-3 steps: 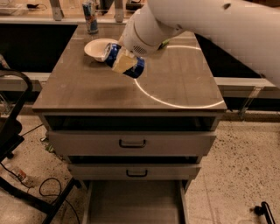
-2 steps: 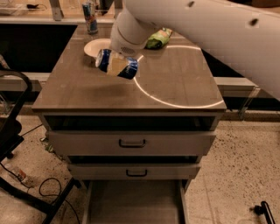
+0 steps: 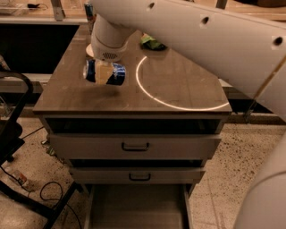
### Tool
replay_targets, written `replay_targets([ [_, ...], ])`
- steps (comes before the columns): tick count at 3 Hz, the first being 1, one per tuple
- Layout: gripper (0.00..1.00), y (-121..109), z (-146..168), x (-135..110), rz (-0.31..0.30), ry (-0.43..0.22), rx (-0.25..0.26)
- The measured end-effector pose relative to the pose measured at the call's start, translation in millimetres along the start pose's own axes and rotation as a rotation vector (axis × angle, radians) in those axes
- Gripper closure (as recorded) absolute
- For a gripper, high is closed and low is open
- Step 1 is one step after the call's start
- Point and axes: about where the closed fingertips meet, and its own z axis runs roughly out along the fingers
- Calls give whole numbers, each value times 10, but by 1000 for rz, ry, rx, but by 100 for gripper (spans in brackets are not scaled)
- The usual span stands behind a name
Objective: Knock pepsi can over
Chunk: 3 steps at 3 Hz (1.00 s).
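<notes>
**Pepsi can gripped sideways above the cabinet's left half**

Nearest us, at 6 o'clock, the lowest drawer (image 3: 136,208) stood pulled out over the speckled floor (image 3: 250,170). At 8 o'clock a black frame (image 3: 18,134) leaned in, with a cable (image 3: 50,193) looped on the floor beside it. Above the open drawer we saw two shut drawers, each with a dark handle, the lower one (image 3: 139,177) and the upper one (image 3: 135,146).

On the cabinet top (image 3: 67,96) a bright ring of light (image 3: 154,98) curved across the right half. At 9 o'clock from the top's centre the gripper (image 3: 105,76) hung on the white arm (image 3: 201,31), which came in from 2 o'clock. It was clamped on the Pepsi can (image 3: 118,74). The can lay sideways, blue showing on either side of a tan finger (image 3: 104,71), and it was clear of the surface, with its shadow (image 3: 98,91) just below.

Behind the gripper, at 11 o'clock, the rim of a white bowl (image 3: 89,50) peeked out. At 12 o'clock lay a green bag (image 3: 152,43), partly under the arm. Farthest off, just inside the back edge at 11 o'clock, stood a slim can (image 3: 89,10).
</notes>
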Motion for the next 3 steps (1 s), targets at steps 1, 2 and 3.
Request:
replay_targets([
  [1,100,77,202,-111,-28,-14,-38],
  [2,100,166,391,-149,-42,-26,-67],
  [3,100,257,582,-200,-36,-73,-95],
])
